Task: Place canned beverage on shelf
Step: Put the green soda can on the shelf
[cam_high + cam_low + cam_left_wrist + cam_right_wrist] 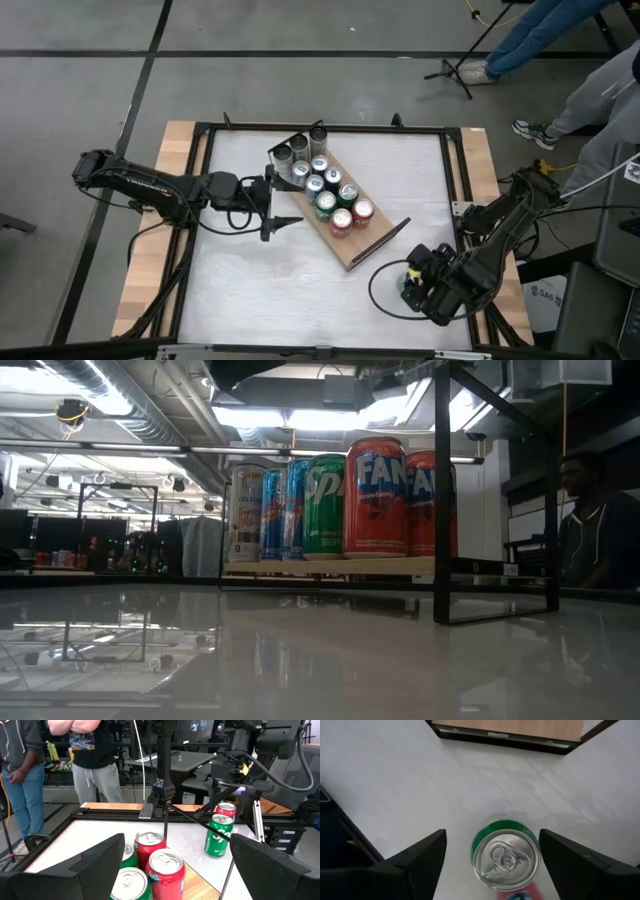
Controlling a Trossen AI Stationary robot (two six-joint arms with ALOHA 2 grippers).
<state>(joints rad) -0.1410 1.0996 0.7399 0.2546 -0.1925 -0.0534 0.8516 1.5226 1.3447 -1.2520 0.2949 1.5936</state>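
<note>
I have two dark arms over a white worktop. My right tool hangs at the near right corner, its fingers spread wide on either side of a green can that stands upright on the worktop. The fingers do not touch the can. A red can stands just behind the green one, seen from my left wrist.

The shelf, a long light-brown board with thin black rails at its ends, lies diagonally across the middle of the worktop. Cans fill its far part in two rows: silver ones at the far end, then blue, green and red. The near end of the board is bare, and it lies close to my right tool.

My left tool hangs just beside the shelf's left side, fingers also wide and holding nothing. People stand in the room beyond the worktop.
</note>
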